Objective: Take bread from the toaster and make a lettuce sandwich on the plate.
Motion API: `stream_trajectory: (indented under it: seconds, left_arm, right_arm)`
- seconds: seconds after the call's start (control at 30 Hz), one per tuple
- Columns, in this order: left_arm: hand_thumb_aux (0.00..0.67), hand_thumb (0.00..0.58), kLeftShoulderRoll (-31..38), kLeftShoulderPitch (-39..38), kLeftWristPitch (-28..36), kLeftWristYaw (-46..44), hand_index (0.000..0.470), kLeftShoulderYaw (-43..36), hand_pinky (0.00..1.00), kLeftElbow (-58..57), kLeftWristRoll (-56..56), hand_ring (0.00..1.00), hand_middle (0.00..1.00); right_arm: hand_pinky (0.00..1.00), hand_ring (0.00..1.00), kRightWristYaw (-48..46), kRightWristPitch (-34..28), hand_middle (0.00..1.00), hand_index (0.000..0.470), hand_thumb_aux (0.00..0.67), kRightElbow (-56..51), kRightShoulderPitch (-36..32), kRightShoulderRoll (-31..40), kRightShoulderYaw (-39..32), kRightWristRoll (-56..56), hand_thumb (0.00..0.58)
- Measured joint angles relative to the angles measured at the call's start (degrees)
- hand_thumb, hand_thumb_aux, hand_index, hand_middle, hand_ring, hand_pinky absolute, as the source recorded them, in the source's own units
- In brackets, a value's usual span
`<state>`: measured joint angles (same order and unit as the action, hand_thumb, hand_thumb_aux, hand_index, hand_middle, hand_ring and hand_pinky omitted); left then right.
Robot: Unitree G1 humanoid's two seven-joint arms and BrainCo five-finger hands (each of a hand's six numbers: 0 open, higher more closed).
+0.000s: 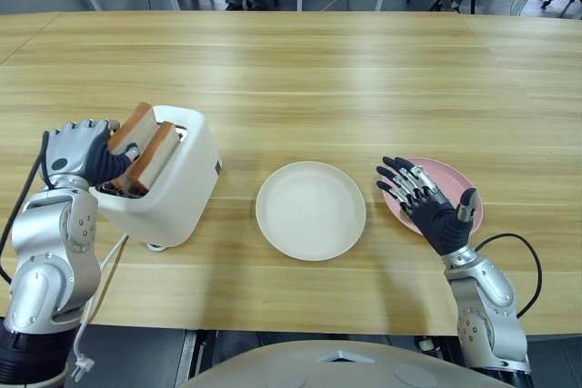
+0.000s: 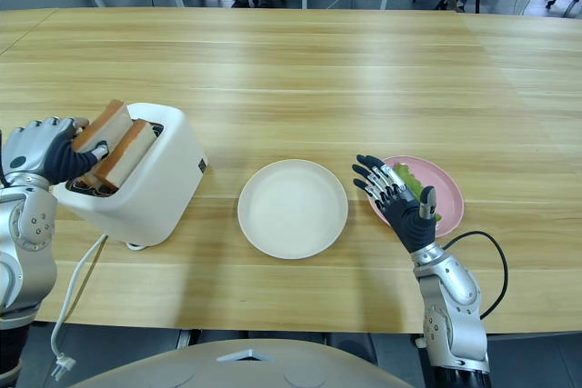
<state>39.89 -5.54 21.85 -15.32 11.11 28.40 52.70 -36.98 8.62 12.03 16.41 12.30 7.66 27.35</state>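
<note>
A white toaster [image 1: 175, 190] sits on the left of the wooden table with two slices of bread [image 1: 155, 156] sticking up from its slots. My left hand [image 1: 82, 152] is at the toaster's left side, fingers curled on the nearer left slice [image 1: 130, 128]. A cream plate [image 1: 311, 209] lies in the middle, bare. To its right, a pink plate [image 1: 450, 177] holds a bit of green lettuce [image 2: 412, 182]. My right hand [image 1: 427, 203] hovers open, palm up, over the pink plate's near-left part, hiding most of the lettuce.
The toaster's white cord [image 1: 98, 293] hangs over the table's front edge on the left. The far half of the table [image 1: 309, 61] is bare wood. Chairs and table legs stand in the room behind.
</note>
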Motion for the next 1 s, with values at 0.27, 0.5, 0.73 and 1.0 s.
stream_trajectory:
  seconds: [0.27,0.5,0.73,1.0]
  left_arm:
    - [0.670,0.580,-4.4,2.8,-1.7,6.0,0.460,3.2,1.00,2.6,-1.8,1.00,1.00]
    - [0.670,0.580,-6.0,6.6,-3.7,9.6,0.460,7.7,1.00,4.7,-4.5,1.00,1.00]
    - [0.670,0.580,-18.5,14.6,-6.2,12.0,0.460,9.0,1.00,15.3,-19.6,1.00,1.00]
    - [0.670,0.580,-41.6,10.2,-6.9,14.1,0.460,-3.5,1.00,18.8,-37.0,1.00,1.00]
  right_arm:
    - [0.00,0.00,3.0,4.2,0.00,0.000,0.000,-2.0,-1.3,1.8,-0.2,-8.5,0.000]
    - [0.00,0.00,27.2,12.2,0.00,0.000,0.000,-8.4,-8.8,12.3,-1.2,-49.6,0.000]
    - [0.00,0.00,54.2,7.0,0.00,0.000,0.000,-17.6,-14.0,28.6,-5.0,-84.6,0.000]
    - [0.00,0.00,58.8,-0.9,0.00,0.000,0.000,-26.9,-14.5,33.2,-12.0,-94.0,0.000]
